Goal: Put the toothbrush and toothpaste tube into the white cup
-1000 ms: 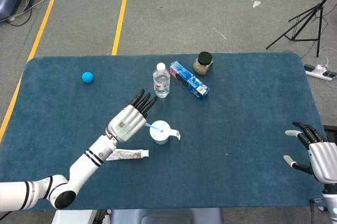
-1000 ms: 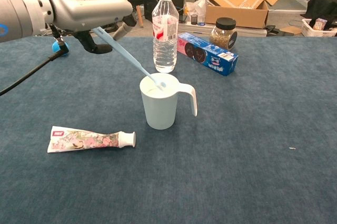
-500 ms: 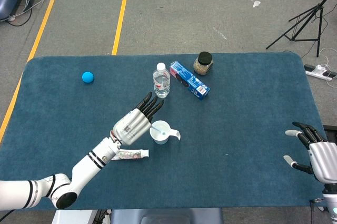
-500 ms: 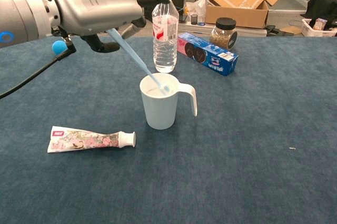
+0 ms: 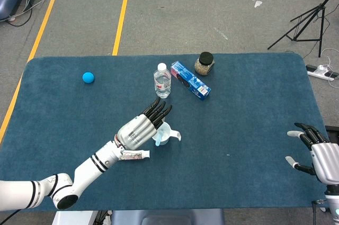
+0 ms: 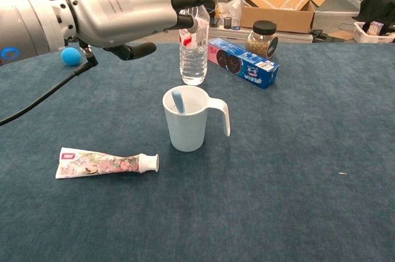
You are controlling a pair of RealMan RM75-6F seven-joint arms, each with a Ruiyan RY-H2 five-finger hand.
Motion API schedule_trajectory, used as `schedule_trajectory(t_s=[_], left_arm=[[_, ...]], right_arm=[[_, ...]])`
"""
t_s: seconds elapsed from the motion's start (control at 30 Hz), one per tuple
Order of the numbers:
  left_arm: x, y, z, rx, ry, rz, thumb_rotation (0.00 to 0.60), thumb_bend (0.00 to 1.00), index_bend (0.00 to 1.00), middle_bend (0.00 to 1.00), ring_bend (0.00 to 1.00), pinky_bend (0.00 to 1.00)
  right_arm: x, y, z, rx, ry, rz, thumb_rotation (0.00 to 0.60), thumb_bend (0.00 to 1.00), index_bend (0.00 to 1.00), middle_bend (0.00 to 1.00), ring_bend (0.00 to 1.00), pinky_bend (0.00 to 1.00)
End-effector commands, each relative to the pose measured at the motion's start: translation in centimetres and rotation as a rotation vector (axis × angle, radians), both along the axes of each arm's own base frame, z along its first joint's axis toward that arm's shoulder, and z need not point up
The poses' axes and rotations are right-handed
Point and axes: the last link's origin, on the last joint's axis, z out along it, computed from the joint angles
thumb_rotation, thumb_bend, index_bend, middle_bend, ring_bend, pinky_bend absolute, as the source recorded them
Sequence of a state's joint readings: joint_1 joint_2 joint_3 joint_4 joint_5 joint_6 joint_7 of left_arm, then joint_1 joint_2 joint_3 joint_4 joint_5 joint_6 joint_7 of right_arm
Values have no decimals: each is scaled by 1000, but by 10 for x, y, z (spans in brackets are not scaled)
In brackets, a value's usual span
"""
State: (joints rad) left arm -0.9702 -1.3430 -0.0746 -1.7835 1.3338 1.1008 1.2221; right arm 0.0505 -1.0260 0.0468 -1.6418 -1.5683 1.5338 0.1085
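Toothbrush (image 6: 178, 100) stands inside the white cup (image 6: 187, 132). Left robot hand (image 6: 120, 4) hovers above it, released, fingers spread. Toothpaste tube (image 6: 106, 163) lies on the table (image 6: 296, 176) beside the cup. Right robot hand (image 5: 318, 151) rests empty, fingers apart.

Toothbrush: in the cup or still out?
In. The toothbrush stands inside the white cup, its light blue end leaning on the rim. The left hand hovers above, holding nothing.

Silver-backed left hand (image 6: 117, 3) with black fingers (image 6: 185, 0), a printed label, black cable; white arm, black rings.
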Motion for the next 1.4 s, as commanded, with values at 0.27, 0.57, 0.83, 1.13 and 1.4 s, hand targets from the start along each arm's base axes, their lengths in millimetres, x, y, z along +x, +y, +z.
schedule_trajectory(t_s=[0.27,0.57,0.83,1.13,1.4], left_arm=[[-21,-40,46,-82,-227,302,600,248,108,0,0,0],[-64,-67,92,-100,-368,560,600,145,154,408,536,658],[-112,-69,100,-120,-464,744,600,81,186,416,507,669],[-150,-65,82,-204,-646,875,600,73,238,140,197,289],[-162,-54,54,-285,-751,938,600,72,410,60,70,113]], right_arm=[[0,0,1,-6,2,-3,600,98,353,225,186,446],[0,-1,-1,-10,15,-10,600,98,353,225,186,446],[-1,-2,0,-18,19,-19,600,98,353,224,186,446],[-2,-2,2,-26,12,-24,600,98,353,225,186,446],[-3,-3,4,-33,6,-26,600,98,353,225,186,446]])
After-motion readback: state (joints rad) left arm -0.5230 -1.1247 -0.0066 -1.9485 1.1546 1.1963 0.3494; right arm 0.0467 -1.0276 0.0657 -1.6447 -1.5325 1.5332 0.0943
